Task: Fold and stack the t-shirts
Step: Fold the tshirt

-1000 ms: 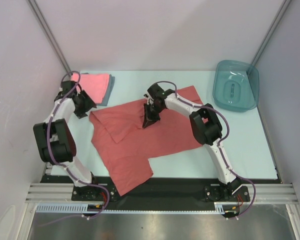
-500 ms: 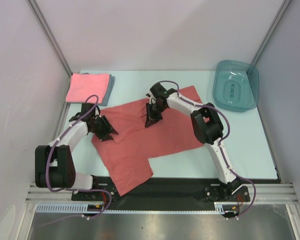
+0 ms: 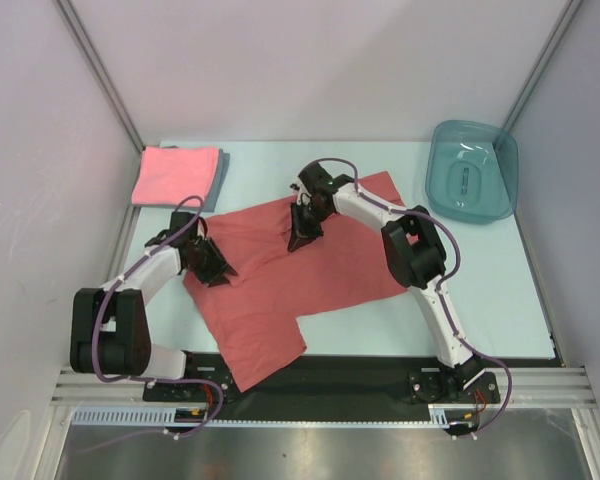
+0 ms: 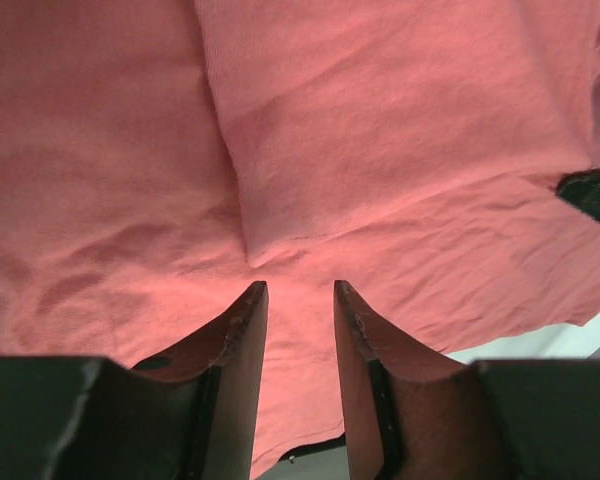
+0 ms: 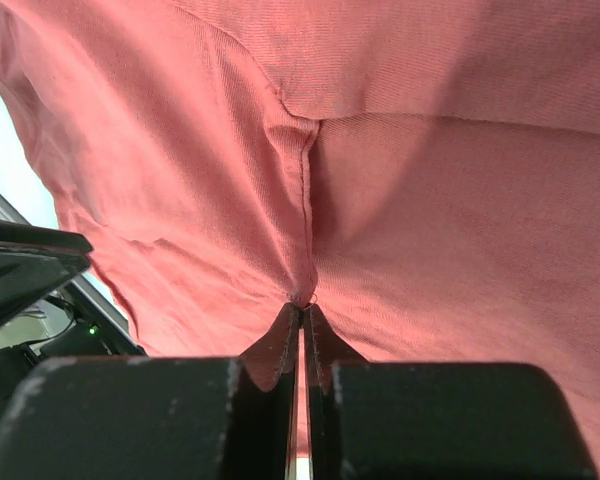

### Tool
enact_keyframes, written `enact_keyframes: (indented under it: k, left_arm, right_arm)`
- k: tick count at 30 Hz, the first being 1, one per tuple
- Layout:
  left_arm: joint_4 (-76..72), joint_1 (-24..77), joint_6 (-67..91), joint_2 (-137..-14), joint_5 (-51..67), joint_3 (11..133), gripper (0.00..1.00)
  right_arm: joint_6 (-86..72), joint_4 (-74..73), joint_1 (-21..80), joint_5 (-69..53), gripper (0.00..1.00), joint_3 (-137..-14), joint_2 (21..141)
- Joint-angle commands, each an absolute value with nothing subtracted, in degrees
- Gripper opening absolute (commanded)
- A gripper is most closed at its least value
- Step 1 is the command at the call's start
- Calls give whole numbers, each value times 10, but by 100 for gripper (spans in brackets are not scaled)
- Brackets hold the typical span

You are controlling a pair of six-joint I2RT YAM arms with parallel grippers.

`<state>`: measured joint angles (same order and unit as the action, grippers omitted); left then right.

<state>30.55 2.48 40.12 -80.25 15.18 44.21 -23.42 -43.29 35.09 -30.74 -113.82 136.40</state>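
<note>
A brick-red t-shirt (image 3: 280, 275) lies spread and partly folded across the middle of the table. It fills the left wrist view (image 4: 380, 120) and the right wrist view (image 5: 430, 180). My right gripper (image 3: 300, 238) is shut, pinching a seam of the red shirt (image 5: 302, 300) near its far edge. My left gripper (image 3: 218, 268) is open, low over the shirt's left edge, with cloth between its fingers (image 4: 242, 340). A folded pink t-shirt (image 3: 175, 175) lies on a folded grey-blue one (image 3: 218, 180) at the far left corner.
A teal translucent tub (image 3: 472, 170) stands at the far right corner. The shirt's lower part hangs over the black front strip (image 3: 360, 370). Light walls close in the table on three sides.
My left arm swung from beside the pink stack down to the red shirt's left edge, then settled there. The right gripper has kept its pinch and barely moved.
</note>
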Motion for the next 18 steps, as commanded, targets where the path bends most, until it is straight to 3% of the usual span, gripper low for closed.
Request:
enact_keyframes:
  k: [1,8,18]
  left_arm:
    - [293,33,417,-792,131,425,38]
    - [288,40,410,-820,108,438,46]
    - [265,51,408,-869,103,462,40]
  right_arm:
    - [-228,-439,347,-320,3,-1162,1368]
    - [-227,-439,345,-324,3,-1159,1367]
    - [-229,-436,345,-330,2,-1157,1369]
